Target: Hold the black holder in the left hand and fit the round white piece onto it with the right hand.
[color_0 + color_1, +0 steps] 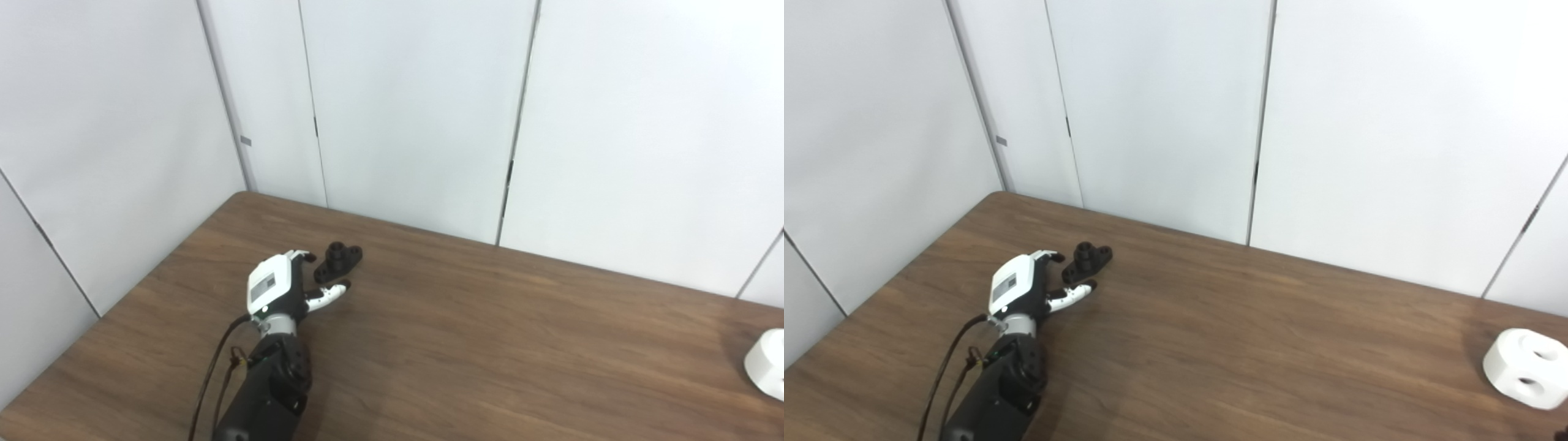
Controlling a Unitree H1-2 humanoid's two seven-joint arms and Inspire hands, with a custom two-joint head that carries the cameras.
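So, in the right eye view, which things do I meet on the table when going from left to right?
left hand → black holder → round white piece, far off near the right edge.

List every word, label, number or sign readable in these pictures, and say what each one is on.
No text can be read anywhere.
left hand: a grey label patch on its white back, too blurred to read.
black holder: no marking visible.
round white piece: no marking visible.
wall panel: a small grey tag, blank or too small to tell.
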